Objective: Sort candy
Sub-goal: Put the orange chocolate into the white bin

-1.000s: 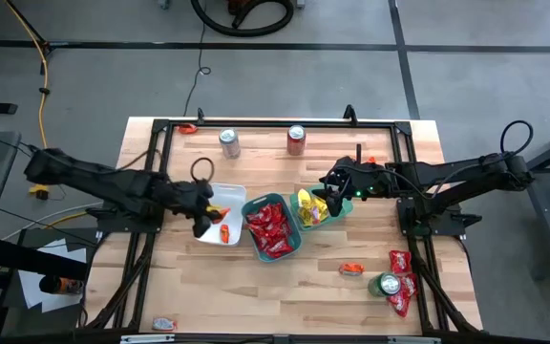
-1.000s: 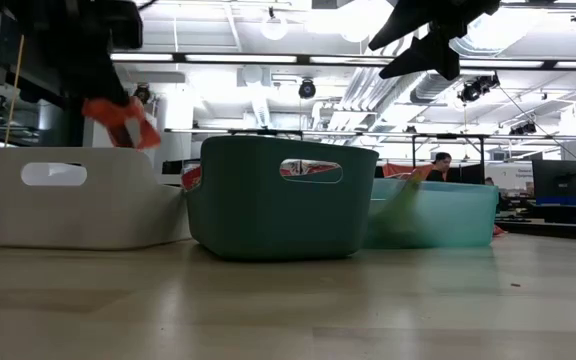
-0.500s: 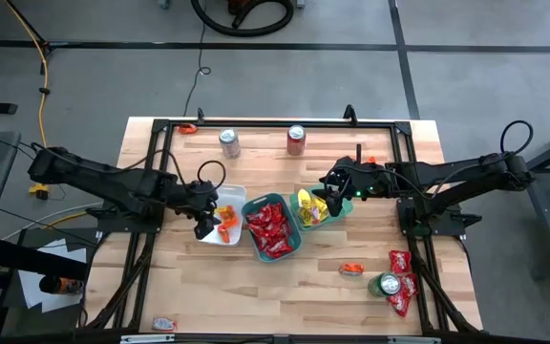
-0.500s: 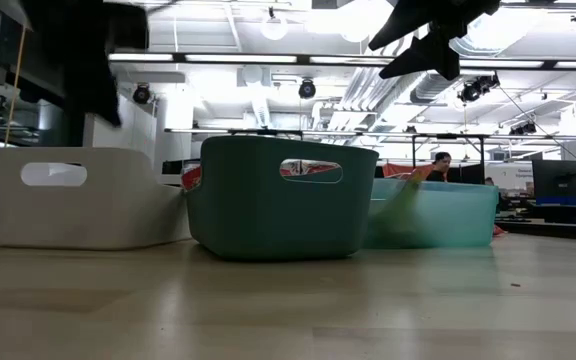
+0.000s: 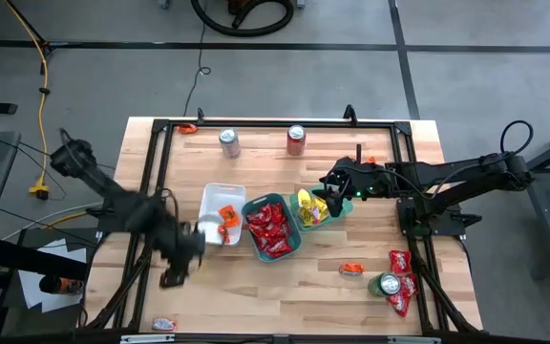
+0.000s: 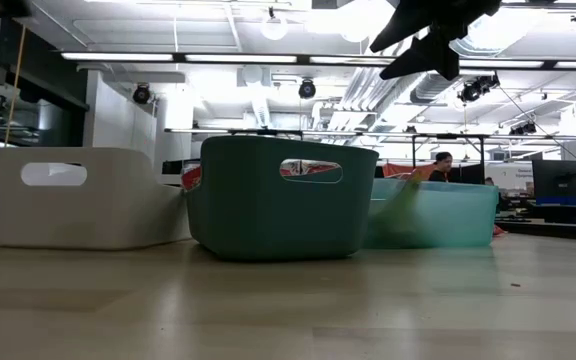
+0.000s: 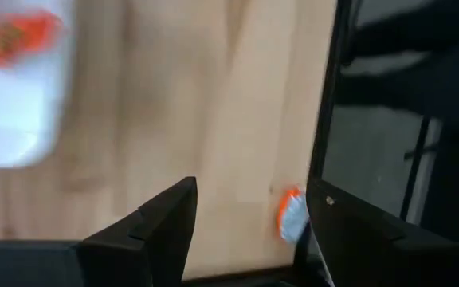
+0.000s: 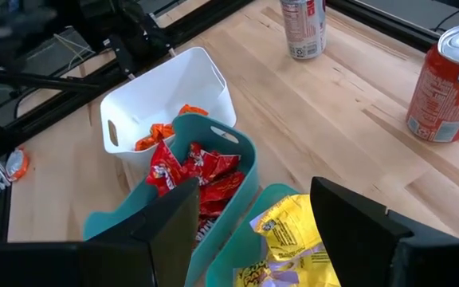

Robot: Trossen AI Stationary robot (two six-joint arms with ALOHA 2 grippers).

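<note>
Sorting candy on the bench (image 5: 285,272). Orange packets (image 5: 225,218) lie in the white bin (image 5: 220,193), red packets (image 5: 269,227) in the dark teal bin (image 5: 297,244), yellow packets (image 5: 309,208) in the light teal bin (image 5: 344,207); loose ones rest near the front right corner (image 5: 401,287). The left gripper (image 5: 173,278), jaws spread and empty, sits near the front left corner; the right gripper (image 5: 333,198), also spread, hovers over the yellow packets. Packets appear light, soft, crinkly and slippery: best pinched across the flat middle

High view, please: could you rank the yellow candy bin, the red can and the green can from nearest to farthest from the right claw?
1. Yellow candy bin: right beside the right claw, just below it in the picture.
2. Red can: up at the table's far edge.
3. Green can: down by the near right corner, among red candy.
</note>
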